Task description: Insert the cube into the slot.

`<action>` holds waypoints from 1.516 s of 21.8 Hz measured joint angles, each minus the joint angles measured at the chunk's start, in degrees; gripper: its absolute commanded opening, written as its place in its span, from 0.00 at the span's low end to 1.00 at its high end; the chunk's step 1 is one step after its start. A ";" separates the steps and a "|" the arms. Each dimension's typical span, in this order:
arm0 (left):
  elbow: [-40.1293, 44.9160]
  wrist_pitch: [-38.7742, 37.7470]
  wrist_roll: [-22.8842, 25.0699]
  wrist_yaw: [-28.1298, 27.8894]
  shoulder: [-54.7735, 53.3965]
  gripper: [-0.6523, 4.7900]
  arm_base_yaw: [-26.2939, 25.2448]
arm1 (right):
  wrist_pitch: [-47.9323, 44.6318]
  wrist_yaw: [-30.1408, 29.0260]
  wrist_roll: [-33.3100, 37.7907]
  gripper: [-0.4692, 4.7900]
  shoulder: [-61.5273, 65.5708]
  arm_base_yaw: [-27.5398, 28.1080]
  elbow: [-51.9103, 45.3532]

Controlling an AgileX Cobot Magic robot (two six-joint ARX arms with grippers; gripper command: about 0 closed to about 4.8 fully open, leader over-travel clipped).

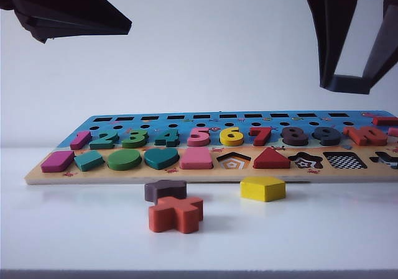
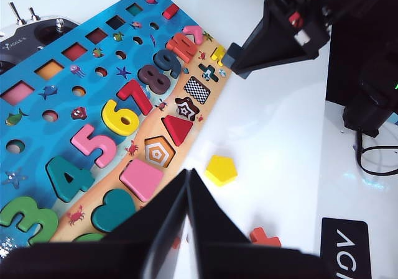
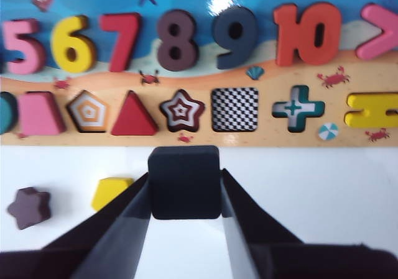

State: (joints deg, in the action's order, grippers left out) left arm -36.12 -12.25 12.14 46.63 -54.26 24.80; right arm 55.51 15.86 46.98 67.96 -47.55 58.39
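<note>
The right gripper (image 3: 185, 182) holds the cube (image 3: 185, 181) between half-spread jaws, above the table just off the board's (image 3: 261, 139) near edge, facing the checkered slot (image 3: 235, 109). The cube lies flat and square-on, with no long axis. The left gripper (image 2: 188, 192), jaws pressed together and holding nothing, hangs over the board's near edge.

Low frontal view; overhead wrist views

**Cube held above the bench, slot open**

The cube (image 3: 185, 181), a flat dark navy-grey square with rounded corners, is clamped between the right end effector's (image 3: 185, 186) fingers, above the white bench just off the board's near edge. The slot (image 3: 235, 109), a square checkered black-and-white recess, sits unfilled along that edge.
</note>
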 measured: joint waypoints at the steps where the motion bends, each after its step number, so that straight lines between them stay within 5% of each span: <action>1: 0.00 0.44 0.00 0.00 -0.31 0.14 0.02 | -0.24 -0.26 -0.09 0.12 0.00 0.42 -0.50; 33: -0.02 6.91 -0.11 0.00 -4.94 0.14 0.00 | -12.96 -2.78 -8.22 0.10 7.67 8.72 -6.45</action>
State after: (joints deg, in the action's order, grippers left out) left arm -36.14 -5.34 12.03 46.63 -59.20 24.80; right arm 42.54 13.08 38.76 75.64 -38.83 51.94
